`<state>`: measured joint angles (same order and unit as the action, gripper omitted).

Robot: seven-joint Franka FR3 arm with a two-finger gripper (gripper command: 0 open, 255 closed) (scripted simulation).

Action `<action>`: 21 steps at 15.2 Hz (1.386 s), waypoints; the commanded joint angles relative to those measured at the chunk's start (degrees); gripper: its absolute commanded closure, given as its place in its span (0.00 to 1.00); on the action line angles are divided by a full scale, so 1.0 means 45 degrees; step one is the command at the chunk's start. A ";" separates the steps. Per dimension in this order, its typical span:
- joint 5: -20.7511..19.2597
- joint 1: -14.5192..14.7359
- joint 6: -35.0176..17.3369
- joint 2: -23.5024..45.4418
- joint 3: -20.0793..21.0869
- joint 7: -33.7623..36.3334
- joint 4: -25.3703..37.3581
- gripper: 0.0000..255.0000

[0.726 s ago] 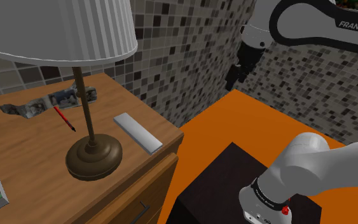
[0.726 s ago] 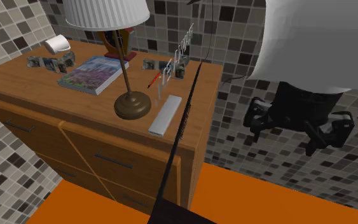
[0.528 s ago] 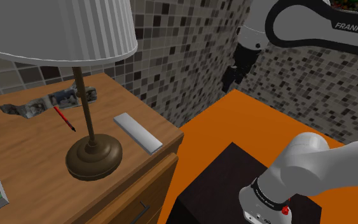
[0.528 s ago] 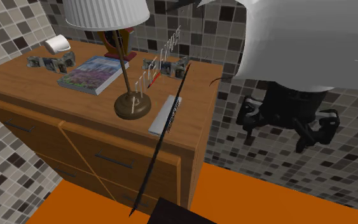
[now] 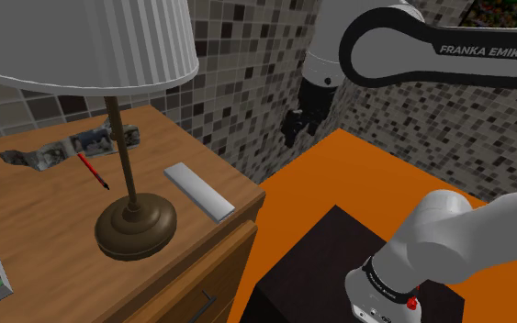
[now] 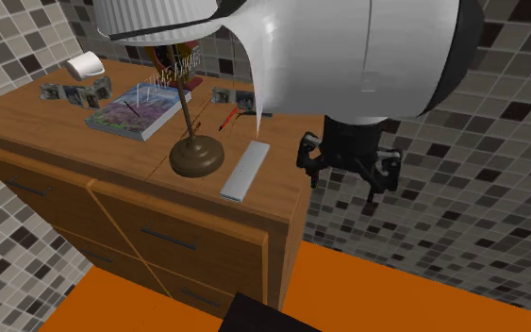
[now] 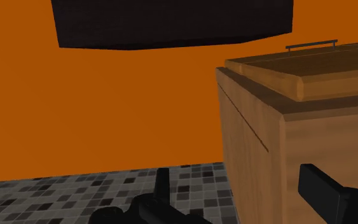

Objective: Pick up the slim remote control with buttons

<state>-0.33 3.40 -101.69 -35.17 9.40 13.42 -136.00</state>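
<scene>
White arm (image 5: 387, 57) angled down, claw (image 5: 294, 130) parted, hanging beside dresser (image 5: 50, 216), clear of remote (image 5: 198, 191)

Your arm (image 5: 472, 243) is glossy white with dark joints. One dark panel carries white "FRANKA EMIKA" lettering (image 5: 483, 52). You'll find a small red dot (image 5: 413, 300) near the base, and all-black fingers (image 7: 327, 191).

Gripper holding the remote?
No, the remote lies on the dresser, while the open gripper hangs beyond the dresser's edge.
</scene>
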 commanded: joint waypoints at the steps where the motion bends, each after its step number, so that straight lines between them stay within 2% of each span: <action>1: 0.0264 0.0145 -0.0356 0.0592 0.0426 0.0556 0.0196 0.00; 10: 0.0731 0.0593 -0.1840 0.3874 0.2223 0.2968 0.1853 0.00; 19: -0.0121 0.1106 -0.2715 0.7849 0.3650 0.5588 0.4707 0.00; 21: -0.0222 0.1171 -0.2898 0.8112 0.3683 0.5739 0.4763 0.00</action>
<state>-1.02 8.48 -114.06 0.40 25.78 38.68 -114.71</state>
